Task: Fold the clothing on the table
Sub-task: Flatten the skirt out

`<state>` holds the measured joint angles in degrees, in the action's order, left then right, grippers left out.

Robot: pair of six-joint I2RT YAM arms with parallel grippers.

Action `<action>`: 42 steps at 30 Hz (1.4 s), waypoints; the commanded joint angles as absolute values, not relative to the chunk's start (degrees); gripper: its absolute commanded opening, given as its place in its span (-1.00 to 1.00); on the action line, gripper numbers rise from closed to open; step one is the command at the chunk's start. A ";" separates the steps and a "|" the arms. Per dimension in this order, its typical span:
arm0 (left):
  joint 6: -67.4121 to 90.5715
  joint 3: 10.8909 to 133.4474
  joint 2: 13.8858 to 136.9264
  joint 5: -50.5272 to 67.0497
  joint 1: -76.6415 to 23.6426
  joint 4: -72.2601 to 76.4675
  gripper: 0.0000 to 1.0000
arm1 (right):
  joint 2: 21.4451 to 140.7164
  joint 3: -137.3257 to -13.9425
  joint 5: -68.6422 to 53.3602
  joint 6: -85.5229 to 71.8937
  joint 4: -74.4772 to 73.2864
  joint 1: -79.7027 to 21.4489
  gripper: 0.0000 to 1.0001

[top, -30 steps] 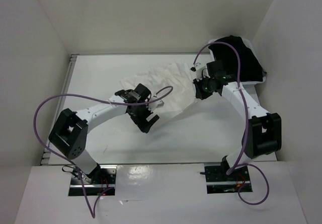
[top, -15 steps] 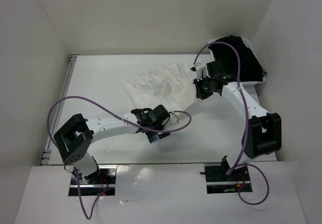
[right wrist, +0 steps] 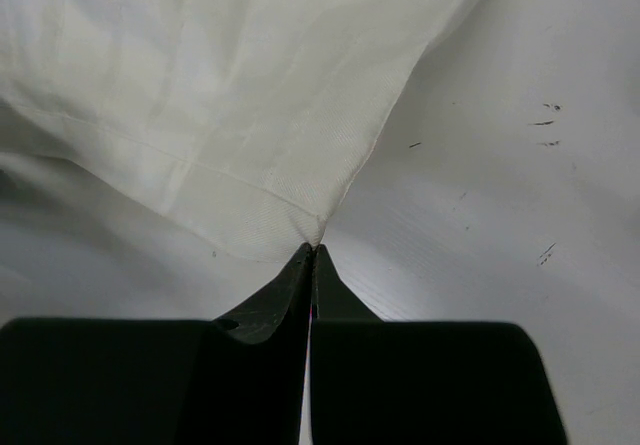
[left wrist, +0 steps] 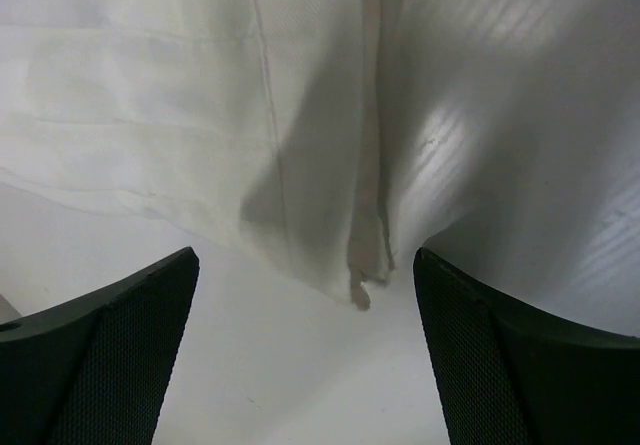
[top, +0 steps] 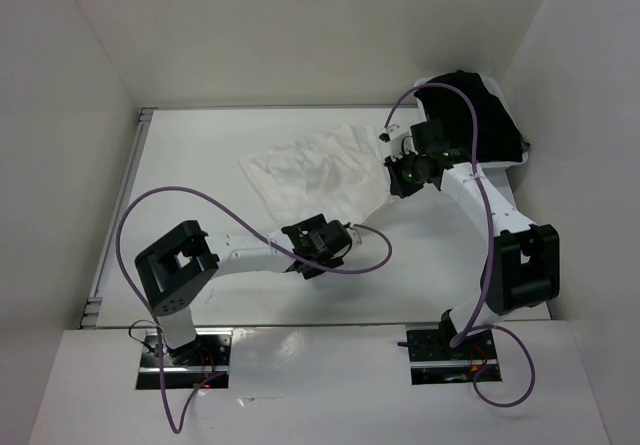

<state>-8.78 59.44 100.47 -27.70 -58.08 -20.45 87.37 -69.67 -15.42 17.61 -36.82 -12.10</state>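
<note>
The clothing (top: 310,165), a white pleated skirt, lies crumpled on the table (top: 200,155) at mid-back. My right gripper (top: 398,177) is at its right end; in the right wrist view the gripper (right wrist: 313,252) is shut, pinching a corner of the clothing (right wrist: 200,85). My left gripper (top: 320,235) hovers low just in front of the skirt's near edge. In the left wrist view the left gripper (left wrist: 305,265) stands wide open with a corner of the clothing between its fingers (left wrist: 130,335). The clothing's hem (left wrist: 200,115) lies just ahead, with a small loose fabric end (left wrist: 360,287) hanging into the gap.
A black garment (top: 470,110) is heaped in a small white bin (top: 515,157) at the back right corner. White walls enclose the table on the left, back and right. A metal rail (top: 128,185) runs along the left edge.
My left arm has lowered and shifted slightly right, and its open gripper now sits just off the near hem. The right gripper has held still, shut.
</note>
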 commanded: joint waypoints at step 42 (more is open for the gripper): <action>-10.37 75.05 93.26 -23.47 -40.96 -31.37 -1.00 | 81.83 -76.89 -15.21 16.00 -37.52 -11.60 -1.00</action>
